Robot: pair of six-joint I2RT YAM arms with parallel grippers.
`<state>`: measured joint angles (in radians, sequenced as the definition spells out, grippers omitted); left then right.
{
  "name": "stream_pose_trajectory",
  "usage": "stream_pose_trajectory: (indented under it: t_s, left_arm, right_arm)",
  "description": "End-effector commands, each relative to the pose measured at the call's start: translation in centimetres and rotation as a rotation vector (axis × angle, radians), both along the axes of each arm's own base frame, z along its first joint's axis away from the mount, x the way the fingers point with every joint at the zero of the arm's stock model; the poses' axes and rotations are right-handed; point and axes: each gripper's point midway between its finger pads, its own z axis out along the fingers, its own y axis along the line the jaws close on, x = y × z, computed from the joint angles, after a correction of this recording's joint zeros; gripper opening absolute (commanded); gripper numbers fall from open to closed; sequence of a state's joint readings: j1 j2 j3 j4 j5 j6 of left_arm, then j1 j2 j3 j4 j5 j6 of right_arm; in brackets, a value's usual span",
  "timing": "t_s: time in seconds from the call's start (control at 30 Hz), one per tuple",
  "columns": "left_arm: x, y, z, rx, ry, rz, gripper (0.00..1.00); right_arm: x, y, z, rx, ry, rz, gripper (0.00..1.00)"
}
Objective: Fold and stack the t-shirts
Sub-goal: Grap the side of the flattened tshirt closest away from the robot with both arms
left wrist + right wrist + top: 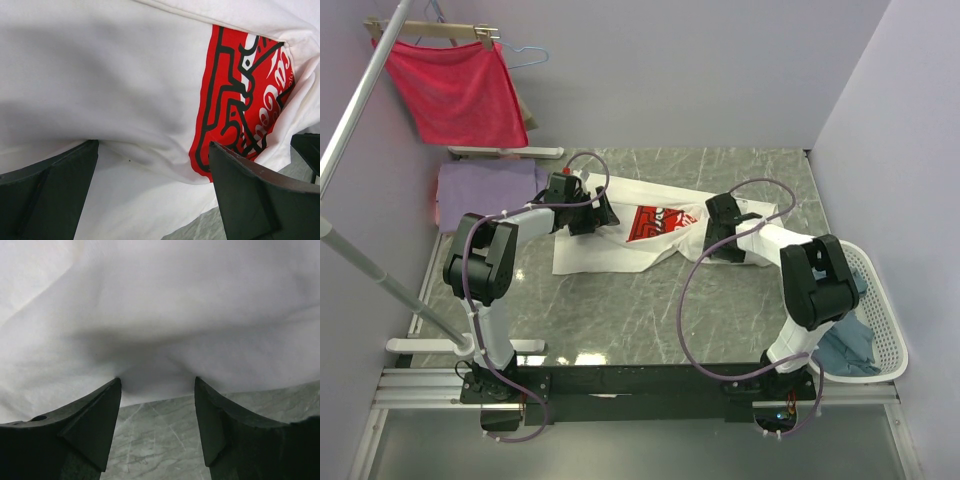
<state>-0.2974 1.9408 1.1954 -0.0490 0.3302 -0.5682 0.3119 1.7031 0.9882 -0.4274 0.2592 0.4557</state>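
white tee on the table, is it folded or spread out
Partly folded, not neat: the white tee lies rumpled on the table, with cloth lapped over part of its red print.

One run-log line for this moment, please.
white t-shirt: spread, rumpled | left claw: open beside red print | right claw: open at shirt edge | lavender t-shirt: far left | grey-blue t-shirt: in basket

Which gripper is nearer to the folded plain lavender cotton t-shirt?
Left. The left gripper is just right of the lavender t-shirt, over the white printed t-shirt; the right gripper is farther right.
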Motion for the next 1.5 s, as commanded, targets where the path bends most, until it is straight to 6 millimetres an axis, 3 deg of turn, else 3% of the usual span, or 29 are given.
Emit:
stream_pose_trajectory:
  t_s: [0.0,0.1,0.2,0.23,0.33,0.67,0.77,0.83,0.9,1.0,1.23,1.47]
  left_arm:
    - [-2.4,1.6,-3.5,0.097,0.112,0.016,1.0]
    - [-2.4,1.7,-3.8,0.099,0.117,0.016,1.0]
    - [-2.5,1.6,-4.0,0.095,0.122,0.011,0.99]
    - [-2.5,1.6,-4.0,0.096,0.125,0.011,0.99]
    - [-2.5,1.5,-4.2,0.095,0.128,0.008,0.99]
    - [-2.3,1.4,-4.0,0.087,0.118,0.006,0.99]
    - [-2.3,1.4,-3.9,0.086,0.117,0.01,1.0]
    - [-2.4,1.4,-3.9,0.087,0.117,0.009,0.99]
    - [-2.4,1.4,-4.0,0.086,0.118,0.008,0.99]
    - [-2.5,1.4,-3.9,0.082,0.118,0.01,0.99]
    - [-2.6,1.5,-3.5,0.081,0.106,0.012,1.0]
    - [-2.9,1.6,-3.6,0.083,0.106,0.014,0.99]
  right_arm:
    - [1.1,-0.2,-0.2,-0.028,-0.012,-0.023,0.66]
    - [1.1,-0.4,-0.2,-0.035,-0.001,-0.029,0.52]
    - [1.1,-0.3,-0.2,-0.033,0.006,-0.024,0.27]
    - [1.1,-0.2,-0.2,-0.03,0.001,-0.02,0.12]
    - [1.3,-0.1,0.1,-0.027,-0.006,-0.015,0.0]
    - [2.6,0.5,5.6,0.019,-0.118,0.009,0.0]
    - [2.6,1.3,6.3,0.062,-0.127,0.031,0.25]
    - [2.3,2.3,6.4,0.093,-0.124,0.057,0.48]
    - [1.9,3.4,6.5,0.105,-0.129,0.092,0.6]
    - [1.0,5.9,6.4,0.128,-0.122,0.193,0.64]
    - [-0.4,8.5,5.7,0.047,-0.111,0.303,0.69]
    - [-1.0,7.6,3.9,-0.09,-0.085,0.309,0.69]
